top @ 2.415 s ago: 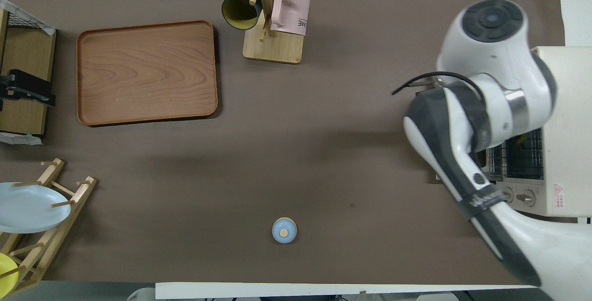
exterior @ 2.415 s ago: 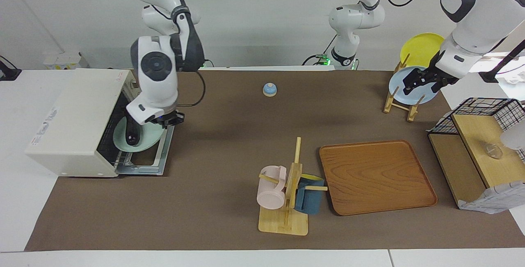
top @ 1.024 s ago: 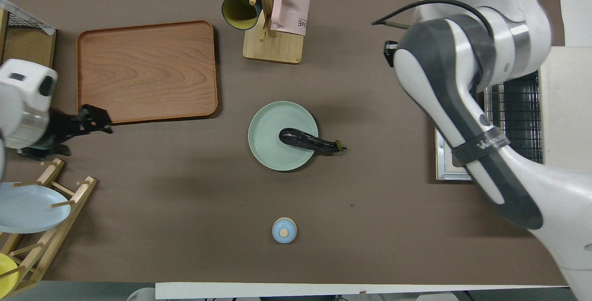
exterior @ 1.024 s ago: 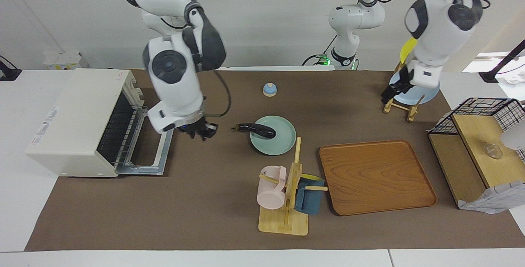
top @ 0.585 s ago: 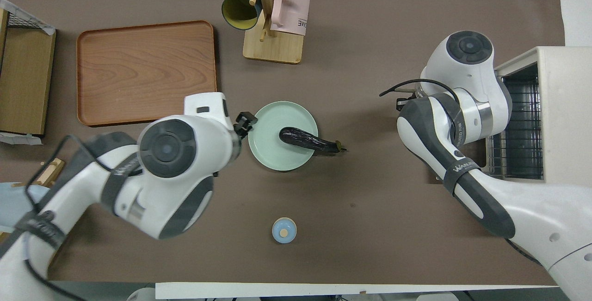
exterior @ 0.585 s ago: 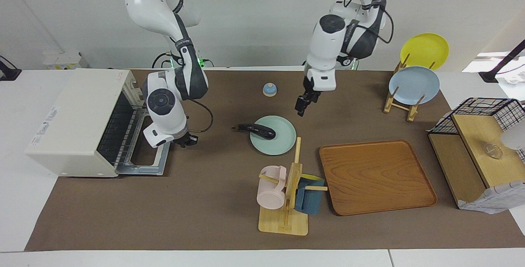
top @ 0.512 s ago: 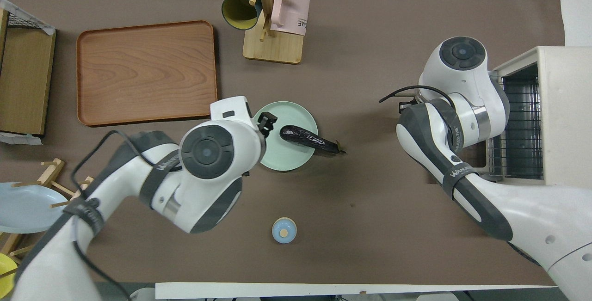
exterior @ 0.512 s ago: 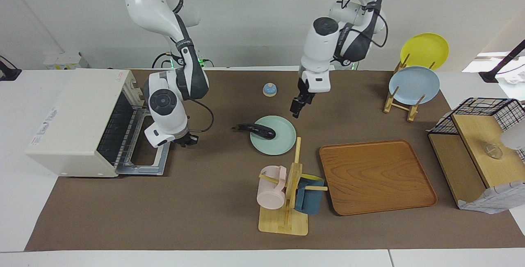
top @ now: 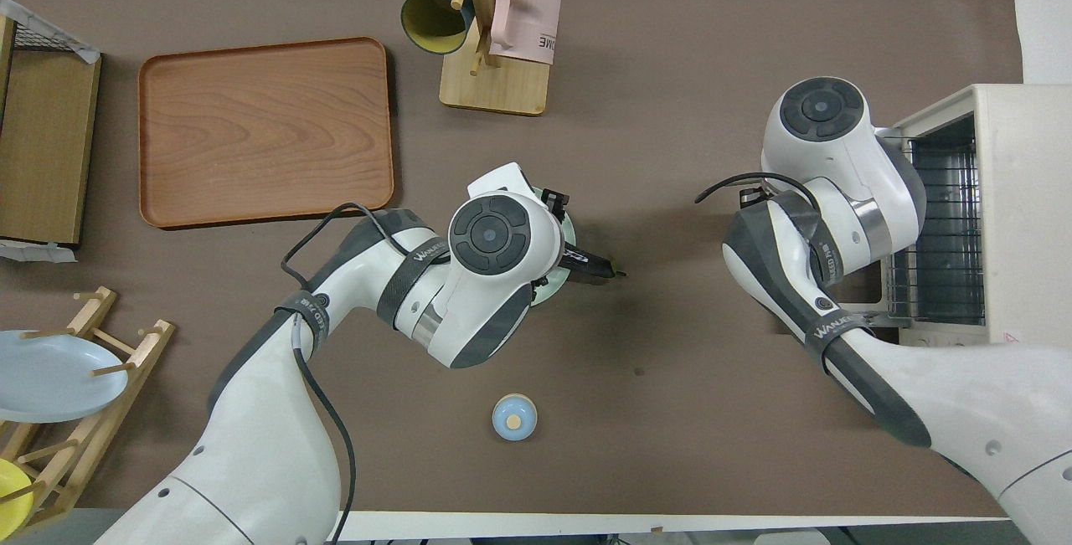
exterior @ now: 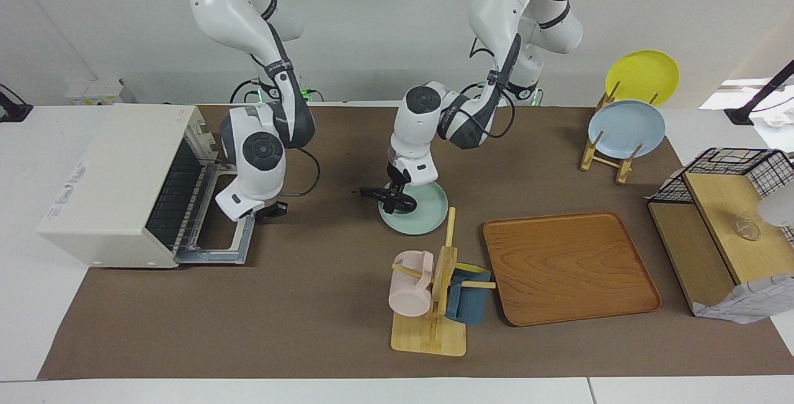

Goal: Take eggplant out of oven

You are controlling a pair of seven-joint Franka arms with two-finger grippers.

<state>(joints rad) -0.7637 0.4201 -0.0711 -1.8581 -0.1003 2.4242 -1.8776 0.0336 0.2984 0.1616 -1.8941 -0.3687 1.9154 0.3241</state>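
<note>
The dark purple eggplant [exterior: 371, 192] lies on a pale green plate [exterior: 432, 208] in the middle of the table, its stem end sticking out over the rim toward the oven; it also shows in the overhead view [top: 589, 261]. My left gripper [exterior: 393, 199] is down at the eggplant's thick part over the plate. The cream-white oven [exterior: 121, 174] stands at the right arm's end of the table with its door [exterior: 239, 239] folded down flat and only the wire rack [top: 946, 227] inside. My right gripper [exterior: 273, 210] hangs low beside the open door.
A mug tree [exterior: 434, 292] with a pink and a blue mug stands just farther from the robots than the plate. Beside it lies a wooden tray [exterior: 570, 267]. A small blue bell [exterior: 407, 136], a plate rack [exterior: 623, 131] and a wire-basket shelf [exterior: 726, 205] also stand here.
The plate with the eggplant went from the oven to the middle of the table. My left arm swung in from the plate rack and came down onto the eggplant. My right gripper went down beside the door.
</note>
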